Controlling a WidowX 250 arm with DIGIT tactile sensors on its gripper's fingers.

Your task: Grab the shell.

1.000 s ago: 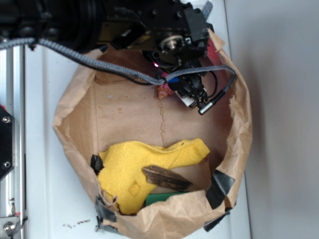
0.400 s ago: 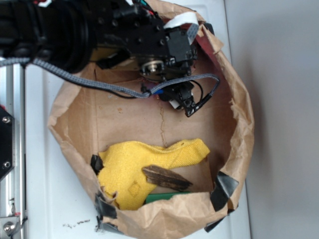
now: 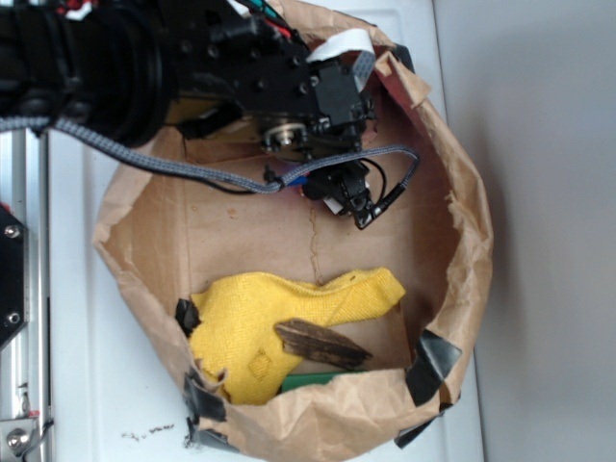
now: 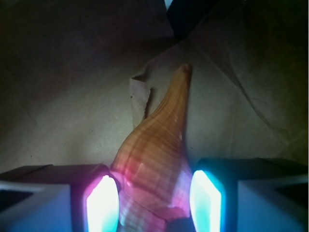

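The shell (image 4: 154, 159) is an orange-brown ribbed conch lying on the brown paper floor, its long pointed tail aimed away from me in the wrist view. My gripper (image 4: 154, 203) straddles its thick end. The left lit pad (image 4: 102, 203) touches the shell's side, and the right pad (image 4: 205, 200) touches it too, so the jaws are closed on it. In the exterior view the gripper (image 3: 337, 192) is low inside the paper bag at its far side, and the shell is hidden under it.
The crumpled brown paper bag (image 3: 467, 202) walls in the work area. A yellow cloth (image 3: 269, 322) lies at the near side with a dark flat wood piece (image 3: 322, 344) on it and a green item (image 3: 313, 380) beside it. Black tape (image 3: 428, 358) patches the rim.
The arm has moved left and lowered over the shell, which showed beside the gripper a second ago and is now covered. The bag's rim shifted slightly.
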